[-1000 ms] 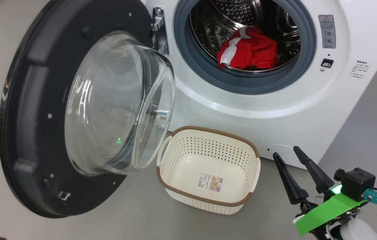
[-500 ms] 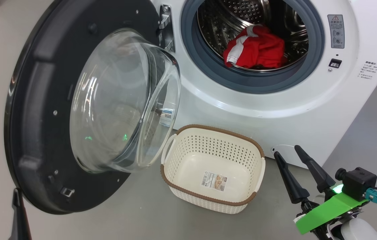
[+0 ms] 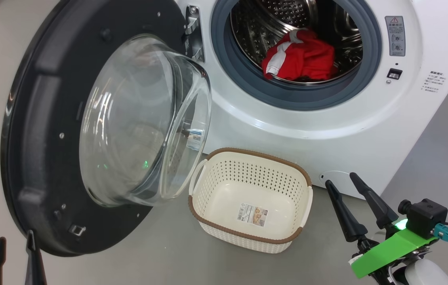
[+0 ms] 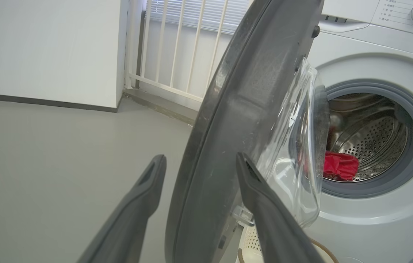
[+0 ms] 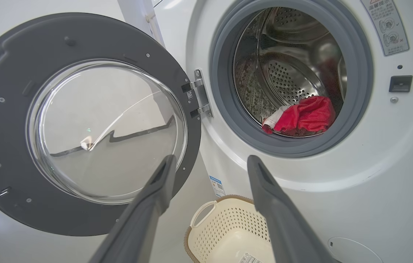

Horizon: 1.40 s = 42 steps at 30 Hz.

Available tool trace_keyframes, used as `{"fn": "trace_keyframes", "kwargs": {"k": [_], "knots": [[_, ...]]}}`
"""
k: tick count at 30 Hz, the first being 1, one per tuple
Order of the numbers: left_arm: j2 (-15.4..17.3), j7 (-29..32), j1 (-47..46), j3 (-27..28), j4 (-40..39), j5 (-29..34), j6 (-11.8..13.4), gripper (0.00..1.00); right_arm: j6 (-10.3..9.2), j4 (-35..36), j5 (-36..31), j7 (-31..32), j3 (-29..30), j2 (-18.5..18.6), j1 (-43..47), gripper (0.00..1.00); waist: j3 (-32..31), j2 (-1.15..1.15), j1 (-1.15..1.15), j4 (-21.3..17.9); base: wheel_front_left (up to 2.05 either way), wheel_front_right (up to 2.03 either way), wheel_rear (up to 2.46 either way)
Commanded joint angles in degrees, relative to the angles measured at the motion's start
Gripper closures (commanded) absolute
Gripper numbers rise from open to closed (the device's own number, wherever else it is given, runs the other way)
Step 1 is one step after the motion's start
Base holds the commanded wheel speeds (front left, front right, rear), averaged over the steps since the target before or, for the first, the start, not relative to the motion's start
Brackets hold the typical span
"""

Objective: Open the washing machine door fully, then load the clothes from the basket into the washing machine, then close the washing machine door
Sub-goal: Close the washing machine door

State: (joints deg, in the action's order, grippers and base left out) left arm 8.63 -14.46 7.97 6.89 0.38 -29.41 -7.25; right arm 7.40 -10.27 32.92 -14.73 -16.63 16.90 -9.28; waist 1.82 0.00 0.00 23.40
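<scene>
Quick update: within the last second the left tool (image 3: pixel 15 235) has been moved a little down and sideways, and is in the head view at about 7 o'clock, just beside the lower edge of the large round glossy black washing machine door (image 3: pixel 29 118) with its clear glass bowl. Its two dark fingers are spread wide and nothing is held. In the left wrist view the door's rim is lined up between them (actual contact can't be made out).

Nothing else has been moved. The right tool (image 3: pixel 340 179) is parked at 4 o'clock, equally wide open and empty. The small cream-white perforated plastic basket (image 3: pixel 247 243) is left bare on the grey floor (image 3: pixel 160 253) at 6 o'clock. The bright red clothes (image 3: pixel 303 59) with white trim are bunched up in the perforated steel drum (image 3: pixel 287 16) of the big white boxy washing machine (image 3: pixel 287 130) at 1 o'clock. Whether it's one garment or two in that heap can't be told.

So loading looks done, and only the closing is left. The door is probably being set up for a push from its free edge.
</scene>
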Motion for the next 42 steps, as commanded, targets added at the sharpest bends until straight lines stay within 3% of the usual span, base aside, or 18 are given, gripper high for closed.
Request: {"fn": "trace_keyframes", "kwargs": {"k": [1,17,32,33,34,35,37,42], "knots": [[0.69,-0.50,-1.19,1.93,-1.11,0.98,0.11,0.00,0.09,1.33,-0.05,-0.27,-1.04,0.64,-0.18,0.00,0.02,0.00,0.00,-0.09,0.00,0.00,0.00],[-0.65,-0.53,-1.20,2.62,-2.73,3.40,0.04,0.00,0.09,1.40,-0.21,-0.27,-0.91,0.69,-0.06,0.00,0.13,0.00,0.00,0.05,0.00,0.00,0.00],[2.02,0.88,-0.69,3.73,-8.83,3.86,0.47,0.00,0.09,1.48,-0.25,-0.27,-1.12,0.55,0.27,0.00,0.16,0.00,0.00,-0.18,0.00,0.00,0.00],[2.47,1.05,-0.69,4.11,-9.75,3.80,0.51,0.09,0.09,1.47,-0.24,-0.27,-1.12,0.56,0.31,0.00,0.21,0.00,0.00,-0.20,0.00,0.00,0.00],[2.82,1.33,-0.75,4.50,-10.74,3.51,0.53,0.24,0.09,1.46,-0.24,-0.27,-1.11,0.58,0.33,0.00,0.26,0.00,0.00,-0.23,0.00,0.00,0.00],[3.25,1.79,-0.83,4.94,-11.73,3.12,0.53,0.55,0.09,1.45,-0.24,-0.27,-1.08,0.60,0.33,0.00,0.31,0.00,0.00,-0.24,0.00,0.00,0.00],[4.28,2.83,-1.15,5.89,-13.76,2.37,0.55,1.00,0.09,1.42,-0.26,-0.27,-1.05,0.63,0.34,0.00,0.38,0.00,0.00,-0.25,0.00,0.00,0.00],[6.77,6.77,-3.04,8.33,-17.74,-1.72,0.50,1.00,0.09,1.36,-0.32,-0.27,-1.16,0.52,0.29,0.00,0.31,0.00,0.00,-0.35,0.00,0.00,0.00]]}}
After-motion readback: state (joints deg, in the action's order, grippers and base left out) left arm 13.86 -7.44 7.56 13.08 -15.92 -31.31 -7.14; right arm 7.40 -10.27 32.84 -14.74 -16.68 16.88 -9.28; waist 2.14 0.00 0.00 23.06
